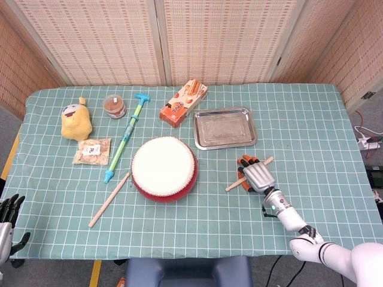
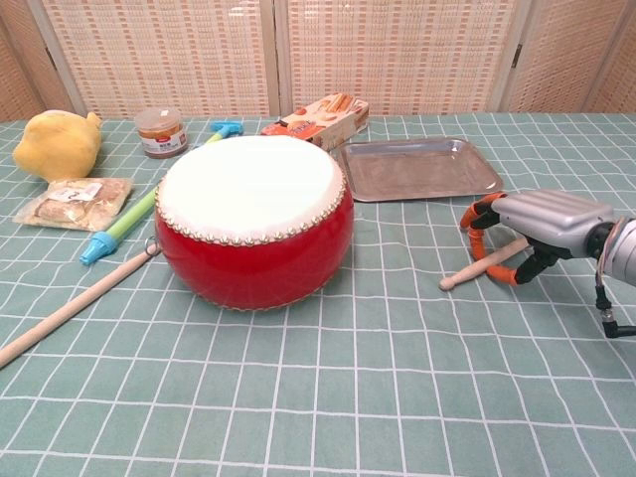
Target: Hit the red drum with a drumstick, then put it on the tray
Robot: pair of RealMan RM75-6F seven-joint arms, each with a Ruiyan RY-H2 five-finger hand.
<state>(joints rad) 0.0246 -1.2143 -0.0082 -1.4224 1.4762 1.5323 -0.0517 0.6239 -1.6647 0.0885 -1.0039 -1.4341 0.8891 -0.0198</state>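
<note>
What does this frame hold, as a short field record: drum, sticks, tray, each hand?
drum: red drum at table centre, upright
stick near right hand: short drumstick on the cloth, under the fingers
other stick: long drumstick lying left of the drum
tray: metal tray behind the short stick, nothing in it
right hand: arched over the short stick; grip unclear
left hand: at the table's near left corner, holding nothing
</note>
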